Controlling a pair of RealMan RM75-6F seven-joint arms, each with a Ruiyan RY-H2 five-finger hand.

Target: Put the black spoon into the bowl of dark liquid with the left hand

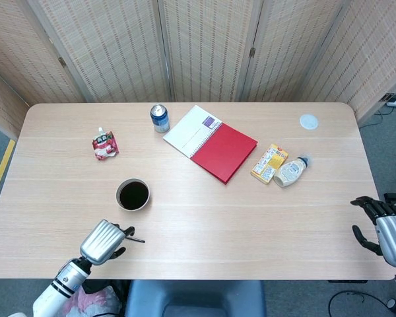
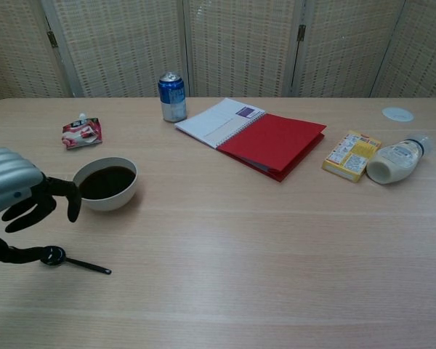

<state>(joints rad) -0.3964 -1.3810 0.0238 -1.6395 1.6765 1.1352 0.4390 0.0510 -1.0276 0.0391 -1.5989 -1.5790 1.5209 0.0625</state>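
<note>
1. The left hand (image 2: 18,200) is seen over the near-left part of the table (image 1: 198,218), fingers apart and curved downward; nothing is held. In the chest view its thumb tip is at the spoon's round end; contact cannot be confirmed.
2. The black spoon (image 2: 73,261) lies flat on the table, near of the bowl, handle pointing right. In the head view its round end is hidden under the hand; only the handle tip (image 1: 138,240) shows.
3. The bowl of dark liquid (image 1: 132,195) stands upright just beyond the left hand, apart from the spoon.
4. A red-and-white pouch (image 1: 105,145) lies far left; its print is too small to read.
5. A blue can (image 1: 160,118) stands at the far edge, beside an open spiral notebook (image 1: 210,142) with one white page and a red cover.
6. A yellow box (image 1: 269,163) and a white bottle on its side (image 1: 291,170) lie touching, right of centre. A small white disc (image 1: 308,121) sits far right.
7. The right hand (image 1: 383,228) is cut off at the right frame edge, over the table's right edge, fingers apart, empty.
8. Surface: pale wood-grain table. Woven folding screens (image 1: 204,46) stand behind it.
</note>
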